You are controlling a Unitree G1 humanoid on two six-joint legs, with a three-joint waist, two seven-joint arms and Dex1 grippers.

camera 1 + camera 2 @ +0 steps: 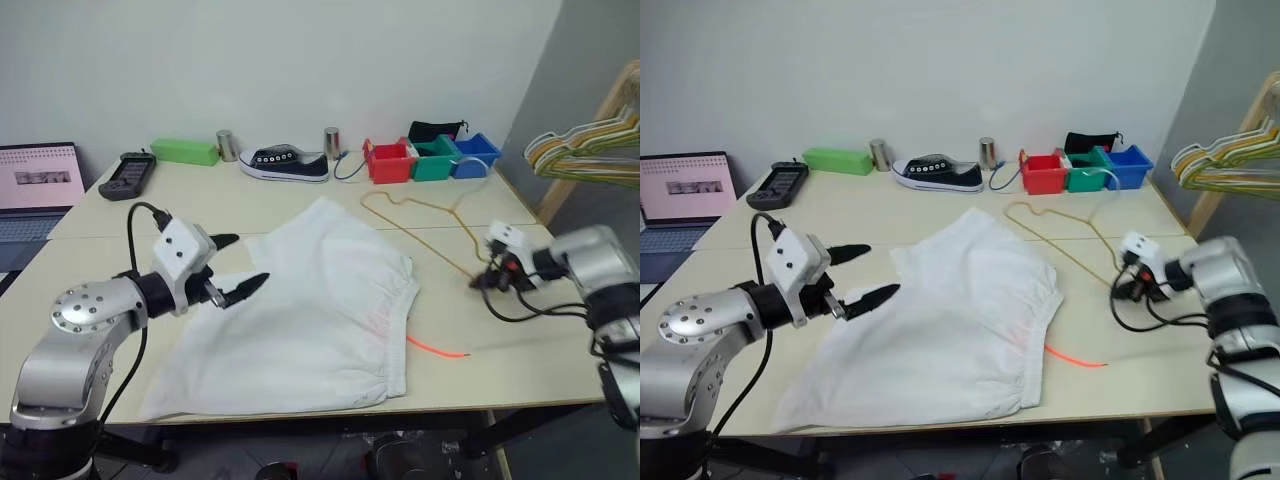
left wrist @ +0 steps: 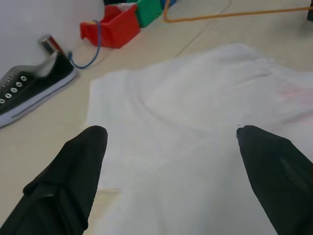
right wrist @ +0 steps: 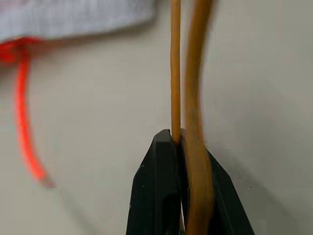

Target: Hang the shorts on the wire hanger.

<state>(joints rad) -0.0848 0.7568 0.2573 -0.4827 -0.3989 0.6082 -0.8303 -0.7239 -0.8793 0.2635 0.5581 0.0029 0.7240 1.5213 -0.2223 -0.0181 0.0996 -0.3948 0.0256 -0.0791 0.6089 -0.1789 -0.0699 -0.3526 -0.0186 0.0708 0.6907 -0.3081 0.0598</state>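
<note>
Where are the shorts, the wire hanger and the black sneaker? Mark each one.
shorts (image 1: 300,300), left eye view, middle of the white fabric.
wire hanger (image 1: 432,206), left eye view, upper wire near the hook.
black sneaker (image 1: 938,173), right eye view, laced upper of the shoe.

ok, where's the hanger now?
Head views: hanger is held up above the table's right side, between the shorts and the right gripper, which is shut on its corner.

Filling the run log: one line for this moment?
left end effector: open over shorts | right end effector: shut on wire hanger | shorts: flat, unhung
</note>
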